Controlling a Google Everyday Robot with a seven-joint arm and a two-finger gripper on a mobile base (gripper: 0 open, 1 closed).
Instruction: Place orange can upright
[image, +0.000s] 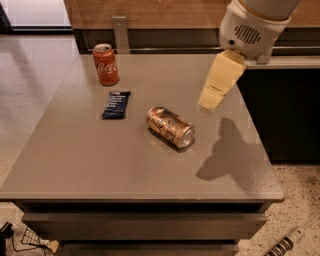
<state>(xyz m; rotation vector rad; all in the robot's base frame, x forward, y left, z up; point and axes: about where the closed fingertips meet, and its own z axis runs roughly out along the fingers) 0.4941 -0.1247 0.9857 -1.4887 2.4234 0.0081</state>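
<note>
We see only part of the arm: its white housing (252, 27) is cut off by the top of the view above the desk's far right corner; from it a pale, cream-coloured pincer (211, 99) slants down and hangs over the desk (100, 165) near the right edge, touching nothing; it shows to us as a single flat slab, so we cannot tell whether it is released or clenched. Its dark shadow (225, 155) falls on the desk top toward the near right corner.

The orange can (170, 127) lies on its side about midway between the left and right edges, apart from the pincer; its silver end points toward the near right corner and its other end toward the far left corner; the end is too blurred for us to make out the pull tab or whether the can has been opened, and its markings cannot be read. The red Coca-Cola can (106, 64) stands upright close to the far left corner; what either can holds is hidden from us. Between the two cans, nearer the left edge, a dark blue wrapped bar (116, 104) lies flat; its print is too small to read.

Below the near edge we see long front panels (135, 225); whatever is behind them is hidden.
</note>
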